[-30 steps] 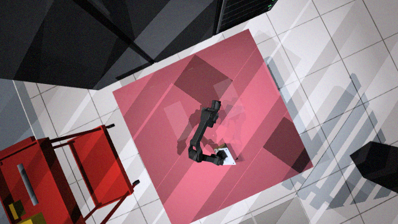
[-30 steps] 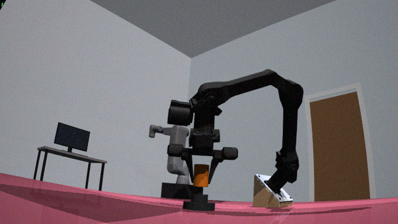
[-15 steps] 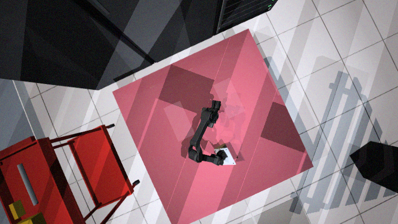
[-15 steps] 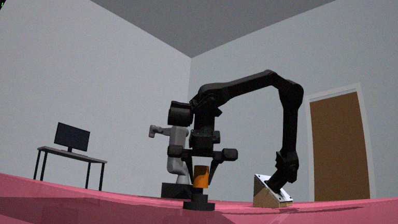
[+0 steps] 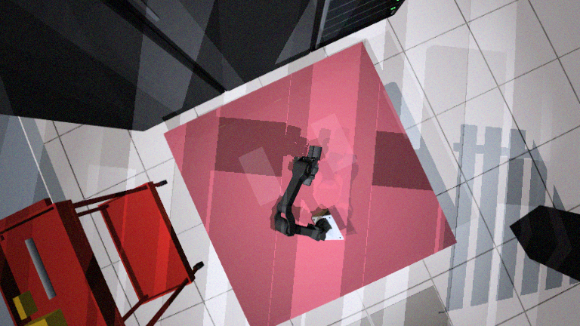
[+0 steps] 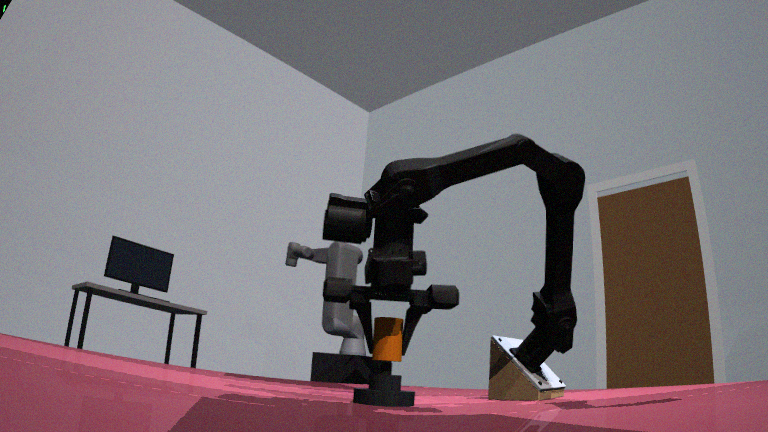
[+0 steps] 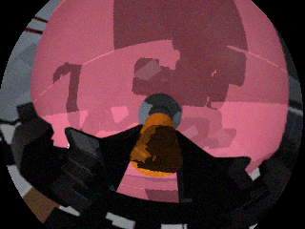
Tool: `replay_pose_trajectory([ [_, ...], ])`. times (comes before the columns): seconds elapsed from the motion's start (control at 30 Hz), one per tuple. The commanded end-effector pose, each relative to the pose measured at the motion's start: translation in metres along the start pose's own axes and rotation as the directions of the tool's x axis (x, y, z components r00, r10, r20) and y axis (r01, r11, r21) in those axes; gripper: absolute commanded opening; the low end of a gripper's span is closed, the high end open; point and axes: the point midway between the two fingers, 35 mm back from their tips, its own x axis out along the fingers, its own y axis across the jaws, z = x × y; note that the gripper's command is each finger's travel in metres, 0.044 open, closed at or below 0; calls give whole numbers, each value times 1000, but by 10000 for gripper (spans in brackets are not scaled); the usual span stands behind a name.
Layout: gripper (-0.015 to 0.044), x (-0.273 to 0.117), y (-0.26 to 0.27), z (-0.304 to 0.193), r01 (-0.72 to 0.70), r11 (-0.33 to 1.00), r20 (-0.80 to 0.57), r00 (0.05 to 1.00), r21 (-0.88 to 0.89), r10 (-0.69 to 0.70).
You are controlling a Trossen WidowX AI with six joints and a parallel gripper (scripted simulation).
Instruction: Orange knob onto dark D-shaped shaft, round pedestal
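The orange knob (image 6: 388,341) (image 7: 158,148) is upright between the two fingers of my gripper (image 6: 387,350) (image 7: 158,130), which is shut on it. In the exterior view the knob's lower edge is at the top of the visible dark shaft (image 6: 382,368), and a length of shaft shows between knob and pedestal. The round dark pedestal (image 6: 384,398) (image 7: 146,114) stands below, with a gap under the knob. In the wrist view the knob overlaps the pedestal's middle. The knob's hole and both flat sides are hidden. In the top view the arm (image 5: 293,190) hides knob and pedestal.
The arm's base is on a wedge-shaped block with a white sloping top (image 5: 335,232) (image 6: 552,380), on the pink table top (image 5: 384,215) (image 6: 254,404). A red cart (image 5: 145,237) and dark cabinets (image 5: 256,14) stand beyond the table. A grey robot (image 6: 341,302) is in the background.
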Motion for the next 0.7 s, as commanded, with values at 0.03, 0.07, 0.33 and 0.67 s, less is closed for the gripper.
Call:
replay_pose_trajectory([
  [0.03,0,-1,-2,-1,7,1000,4,1000,-9,-7],
  [0.07,0,0,-2,-1,7,1000,4,1000,-9,-7],
  [0.33,0,3,0,-1,7,1000,4,1000,-9,-6],
  [0.67,0,4,0,-1,7,999,4,1000,-41,-6],
])
